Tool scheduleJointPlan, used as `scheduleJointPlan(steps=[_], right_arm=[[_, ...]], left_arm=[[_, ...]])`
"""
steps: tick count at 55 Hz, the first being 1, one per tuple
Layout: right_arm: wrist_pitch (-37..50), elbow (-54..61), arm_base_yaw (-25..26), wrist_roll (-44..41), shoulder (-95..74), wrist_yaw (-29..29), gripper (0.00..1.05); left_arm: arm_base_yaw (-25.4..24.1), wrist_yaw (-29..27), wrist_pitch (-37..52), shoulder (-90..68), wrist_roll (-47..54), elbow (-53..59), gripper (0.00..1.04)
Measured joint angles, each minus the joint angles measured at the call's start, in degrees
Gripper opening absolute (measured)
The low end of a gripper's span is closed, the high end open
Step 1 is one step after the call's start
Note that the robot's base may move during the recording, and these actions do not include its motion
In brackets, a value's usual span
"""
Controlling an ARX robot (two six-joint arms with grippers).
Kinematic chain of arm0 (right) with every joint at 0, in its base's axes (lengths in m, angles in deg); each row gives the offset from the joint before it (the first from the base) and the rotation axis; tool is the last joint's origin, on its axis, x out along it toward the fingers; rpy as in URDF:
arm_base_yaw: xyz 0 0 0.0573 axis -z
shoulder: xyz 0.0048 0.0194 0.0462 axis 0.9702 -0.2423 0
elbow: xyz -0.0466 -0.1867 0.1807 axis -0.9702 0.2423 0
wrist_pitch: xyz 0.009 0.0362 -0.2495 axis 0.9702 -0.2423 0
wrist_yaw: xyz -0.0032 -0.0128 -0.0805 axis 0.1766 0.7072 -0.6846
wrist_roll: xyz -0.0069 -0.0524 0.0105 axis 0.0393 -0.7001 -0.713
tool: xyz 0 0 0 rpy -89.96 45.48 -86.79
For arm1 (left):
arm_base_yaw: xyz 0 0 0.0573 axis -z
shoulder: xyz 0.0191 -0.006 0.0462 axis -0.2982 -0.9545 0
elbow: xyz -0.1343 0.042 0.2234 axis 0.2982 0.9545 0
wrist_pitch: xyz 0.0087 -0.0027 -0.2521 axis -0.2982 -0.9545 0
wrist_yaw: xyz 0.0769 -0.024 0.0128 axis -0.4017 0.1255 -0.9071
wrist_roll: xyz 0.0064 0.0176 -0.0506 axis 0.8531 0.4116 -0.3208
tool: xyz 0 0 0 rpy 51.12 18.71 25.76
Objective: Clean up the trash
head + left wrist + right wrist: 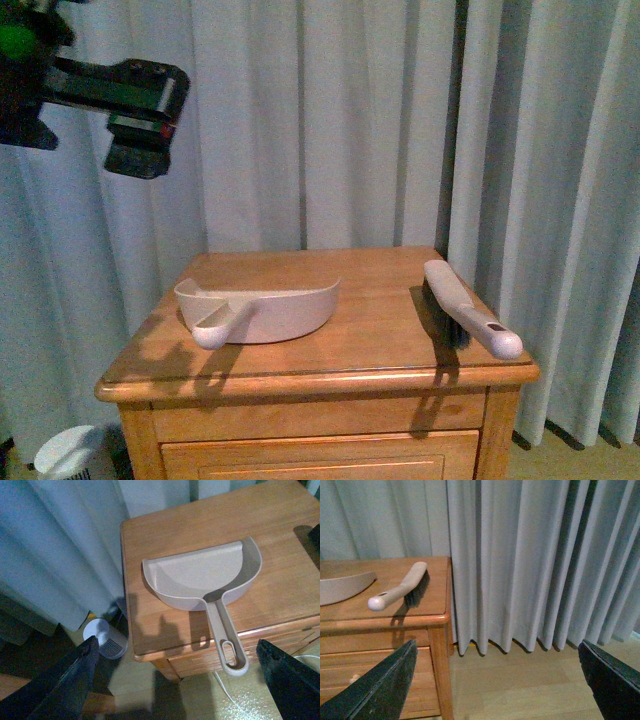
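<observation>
Both the left gripper (176, 641) and right gripper (496, 642) hang wide open, the pinkish plastic dustpan (200, 575) near the front-left corner of the wooden tabletop (370, 300) holds nothing, the pale hand brush (465, 310) lies by its right edge, and no crumpled-paper trash shows, leaving progress unclear.

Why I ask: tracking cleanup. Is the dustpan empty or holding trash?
Empty: the left wrist view shows the dustpan bare inside.

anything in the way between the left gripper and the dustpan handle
Nothing visible. The left gripper hangs open in the air, up and to the left of the dustpan. Its handle juts past the table's front edge, with only open space between. The brush lies apart on the right side. No trash shows.
</observation>
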Motion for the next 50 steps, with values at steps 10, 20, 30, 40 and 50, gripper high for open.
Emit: scheduleJointPlan(steps=[10, 20, 30, 40, 50], right_arm=[[0.00, 0.00, 0.00, 0.02, 0.00, 0.00, 0.97], [0.00, 0.00, 0.00, 0.02, 0.00, 0.00, 0.97], [0.00, 0.00, 0.00, 0.02, 0.00, 0.00, 0.97], [0.00, 0.00, 0.00, 0.00, 0.00, 0.00, 0.97], [0.00, 0.00, 0.00, 0.00, 0.00, 0.00, 0.97]], left_arm=[[2.25, -1.90, -4.61, -7.80, -0.50, -5.25, 0.97], [3.19, -1.53, -7.34, -13.16, -3.02, -7.89, 0.97], [3.41, -0.33, -9.33, -17.00, -6.71, -11.04, 0.97], [3.23, -0.24, -10.49, -20.50, -8.63, -12.76, 0.97], [2.45, -1.75, -11.06, -23.45, -8.55, -14.23, 0.97]])
